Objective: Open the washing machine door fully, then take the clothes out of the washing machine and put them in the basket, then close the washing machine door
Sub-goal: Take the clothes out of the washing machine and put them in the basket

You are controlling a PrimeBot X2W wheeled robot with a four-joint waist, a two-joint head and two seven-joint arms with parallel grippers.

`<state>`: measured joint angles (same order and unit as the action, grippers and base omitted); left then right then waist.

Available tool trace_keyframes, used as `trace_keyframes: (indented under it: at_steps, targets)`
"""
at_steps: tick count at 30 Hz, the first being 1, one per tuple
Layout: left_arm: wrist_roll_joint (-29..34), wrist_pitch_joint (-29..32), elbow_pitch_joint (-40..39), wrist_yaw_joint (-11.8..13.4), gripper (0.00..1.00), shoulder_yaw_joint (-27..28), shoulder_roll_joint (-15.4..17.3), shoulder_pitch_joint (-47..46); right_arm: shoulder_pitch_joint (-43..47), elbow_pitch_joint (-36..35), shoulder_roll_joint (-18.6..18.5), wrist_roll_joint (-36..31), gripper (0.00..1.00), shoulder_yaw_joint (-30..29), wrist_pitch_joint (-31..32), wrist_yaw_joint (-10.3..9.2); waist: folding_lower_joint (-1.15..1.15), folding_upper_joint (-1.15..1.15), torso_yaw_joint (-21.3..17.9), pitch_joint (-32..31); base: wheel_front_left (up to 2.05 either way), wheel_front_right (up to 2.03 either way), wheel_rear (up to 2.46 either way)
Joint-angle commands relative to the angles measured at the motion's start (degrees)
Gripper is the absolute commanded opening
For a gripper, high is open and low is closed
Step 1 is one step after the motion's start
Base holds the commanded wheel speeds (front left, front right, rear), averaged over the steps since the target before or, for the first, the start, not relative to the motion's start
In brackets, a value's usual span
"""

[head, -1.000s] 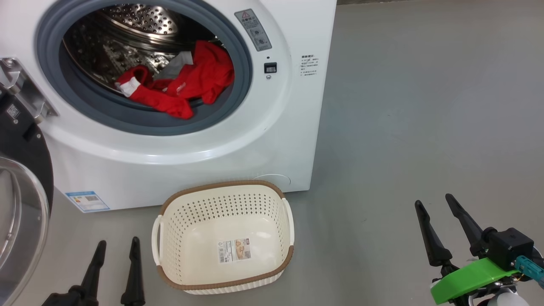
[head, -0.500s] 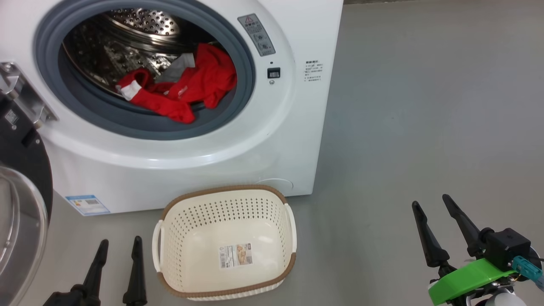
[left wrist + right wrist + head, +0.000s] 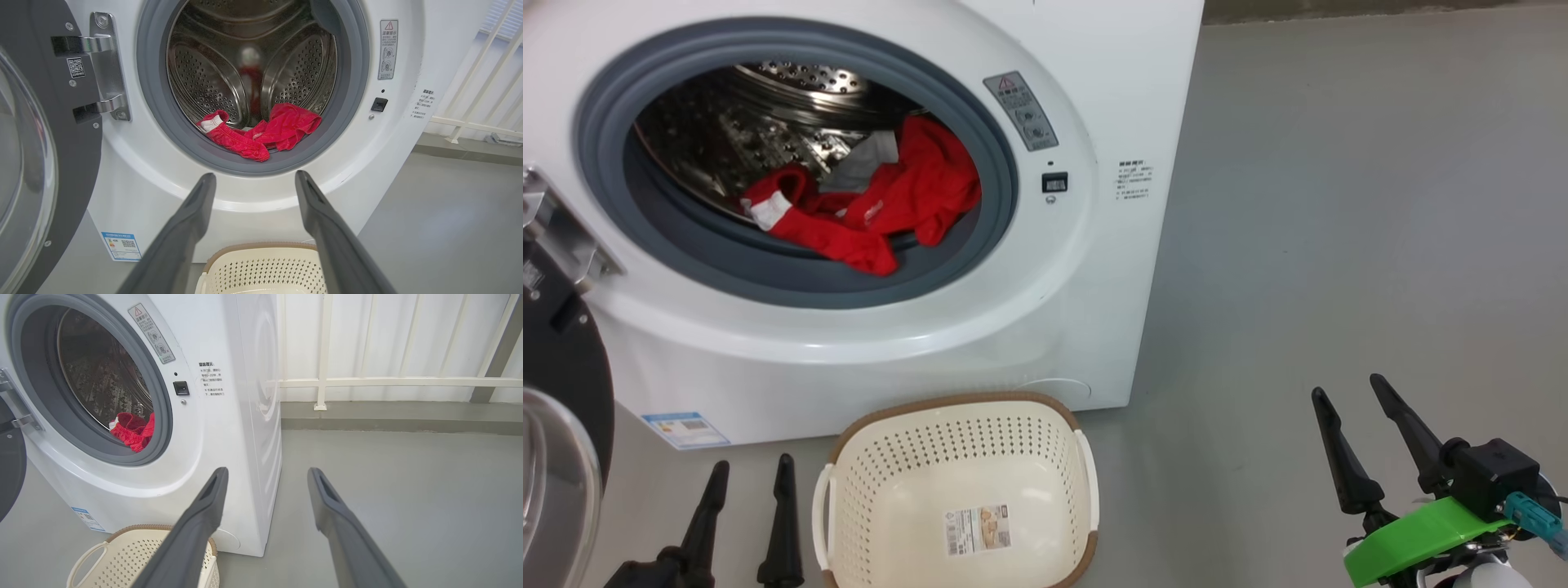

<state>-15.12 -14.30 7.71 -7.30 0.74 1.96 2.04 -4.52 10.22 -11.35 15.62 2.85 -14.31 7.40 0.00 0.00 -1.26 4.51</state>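
While the door [image 3: 560, 384] hangs wide open at the washing machine's [image 3: 931, 343] left, we see the red clothes [image 3: 890, 204] heaped at the drum's [image 3: 703, 139] front, spilling onto the grey gasket [image 3: 792, 282]. The basket [image 3: 956, 401] stands on the floor [image 3: 1339, 204] just before the machine. Our left pincer [image 3: 753, 460] and right pincer [image 3: 1347, 384] both gape, released, grasping nothing.

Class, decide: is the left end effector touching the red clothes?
Apart. Head view: the left end effector sits low beside the basket; red clothes lie in the drum.
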Motion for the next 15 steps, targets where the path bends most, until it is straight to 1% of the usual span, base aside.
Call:
trace_keyframes:
  at_steps: [1, 7, 15]
  targets:
    - [0.44, -0.7, -1.14, -0.19, 1.0, 1.81, 0.95, -1.92, -0.63, -1.4, -0.75, -1.06, 1.0, 1.3, -0.69, 0.09, 0.0, 0.0, -0.04, 0.02, 0.66, -0.66, 0.0]
    - [2.52, -0.7, -0.38, -0.19, 1.0, 1.89, 0.97, -1.94, -0.61, -1.47, -0.61, -1.1, 1.0, 1.31, -0.69, 0.09, 0.0, 0.0, 0.01, 0.1, 0.22, -0.22, 0.0]
    - [2.75, -0.7, 0.86, -0.19, 1.0, 1.04, 0.95, -2.91, -0.87, -1.47, -0.43, -1.06, 1.0, 1.43, -0.69, 0.09, 0.0, 0.0, 0.06, 0.59, 0.0, 0.0, 0.0]
